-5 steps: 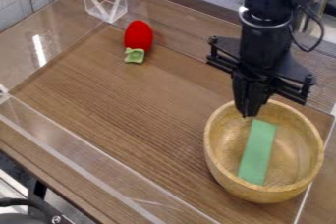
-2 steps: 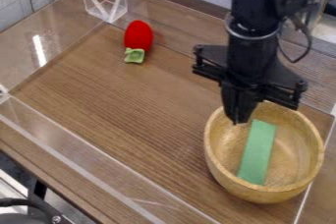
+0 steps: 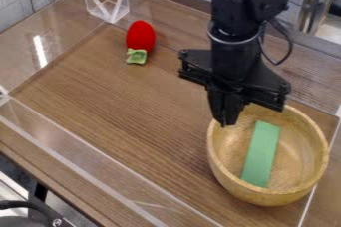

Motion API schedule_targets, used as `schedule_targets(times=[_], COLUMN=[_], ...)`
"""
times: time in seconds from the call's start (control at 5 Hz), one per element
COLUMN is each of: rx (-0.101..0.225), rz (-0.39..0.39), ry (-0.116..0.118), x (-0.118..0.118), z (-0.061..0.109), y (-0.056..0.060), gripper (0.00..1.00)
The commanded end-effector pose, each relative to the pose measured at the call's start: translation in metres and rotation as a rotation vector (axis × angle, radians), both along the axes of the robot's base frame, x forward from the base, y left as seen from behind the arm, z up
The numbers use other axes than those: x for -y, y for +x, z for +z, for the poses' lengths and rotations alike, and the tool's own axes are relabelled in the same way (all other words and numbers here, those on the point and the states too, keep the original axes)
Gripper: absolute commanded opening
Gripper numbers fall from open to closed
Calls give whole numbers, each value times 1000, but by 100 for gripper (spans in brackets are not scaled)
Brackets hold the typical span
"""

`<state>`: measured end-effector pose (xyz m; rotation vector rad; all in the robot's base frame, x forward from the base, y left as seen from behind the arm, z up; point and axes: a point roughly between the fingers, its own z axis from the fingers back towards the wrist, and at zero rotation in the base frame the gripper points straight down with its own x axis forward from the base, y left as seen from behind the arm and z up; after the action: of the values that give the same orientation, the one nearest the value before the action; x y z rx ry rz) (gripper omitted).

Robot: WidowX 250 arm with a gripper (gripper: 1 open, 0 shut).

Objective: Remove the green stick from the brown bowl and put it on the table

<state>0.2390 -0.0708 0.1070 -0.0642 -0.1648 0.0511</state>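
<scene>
The green stick (image 3: 262,152) lies flat inside the brown bowl (image 3: 220,151) at the table's right front, one end toward the far rim. My gripper (image 3: 229,117) points straight down over the bowl's left rim, fingers shut with nothing between them. It hangs just left of the stick's far end, apart from it. The table (image 3: 120,112) is brown wood grain.
A red strawberry-like toy (image 3: 140,40) with a green end lies at the back left. Clear acrylic walls (image 3: 54,131) line the table edges, and a folded clear piece (image 3: 104,6) stands in the far corner. The black arm (image 3: 246,22) rises above the bowl.
The gripper has shifted left, from over the stick's far end inside the bowl to above the bowl's left rim. It stayed shut. The stick has not moved.
</scene>
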Motion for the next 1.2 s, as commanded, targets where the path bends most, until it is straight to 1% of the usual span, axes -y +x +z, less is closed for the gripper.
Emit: schedule_targets(times=[0.0,0.2,0.4,0.6,0.8,1.0], rx=[45,38,30,19,14,8], rz=[24,58,92,136,202,279], ry=[-11,-10,-10,-14,-24,-39], x=[-1,2,6,19,28,32], z=[12,16,18,7,7,4], y=[10,9,9,8,13,19], gripper=[0,100,100,100,100,100])
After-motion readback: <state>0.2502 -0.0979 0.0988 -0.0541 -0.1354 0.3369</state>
